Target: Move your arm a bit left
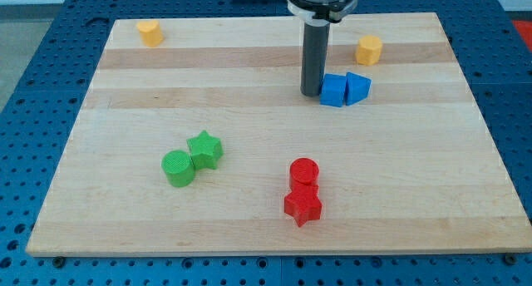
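My tip (311, 93) is the lower end of a dark rod coming down from the view's top. It rests on the wooden board (125, 236) just left of a blue cube (333, 91), touching or nearly touching it. A blue wedge-like block (358, 87) sits against the cube's right side. A yellow hexagonal block (369, 49) lies up and right of the tip. Another yellow block (150, 32) lies near the board's top left corner.
A green cylinder (178, 168) and a green star (205, 149) touch at the lower left. A red cylinder (304, 172) sits just above a red star (302, 205) at the lower middle. A blue perforated table (33, 86) surrounds the board.
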Robot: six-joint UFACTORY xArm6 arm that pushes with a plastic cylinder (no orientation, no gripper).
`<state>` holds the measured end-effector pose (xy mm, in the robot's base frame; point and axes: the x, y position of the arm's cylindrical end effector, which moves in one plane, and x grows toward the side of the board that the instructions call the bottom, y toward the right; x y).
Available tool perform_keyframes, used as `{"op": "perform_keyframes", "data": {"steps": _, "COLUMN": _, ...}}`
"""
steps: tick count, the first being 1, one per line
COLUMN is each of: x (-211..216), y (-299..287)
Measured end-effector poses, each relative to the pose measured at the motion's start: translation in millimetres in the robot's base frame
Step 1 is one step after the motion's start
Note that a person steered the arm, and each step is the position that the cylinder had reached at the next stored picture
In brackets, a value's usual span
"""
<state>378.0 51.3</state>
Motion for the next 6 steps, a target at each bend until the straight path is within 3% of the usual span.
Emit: {"op": "perform_keyframes", "data": {"steps": 6, "x": 0, "y": -56}}
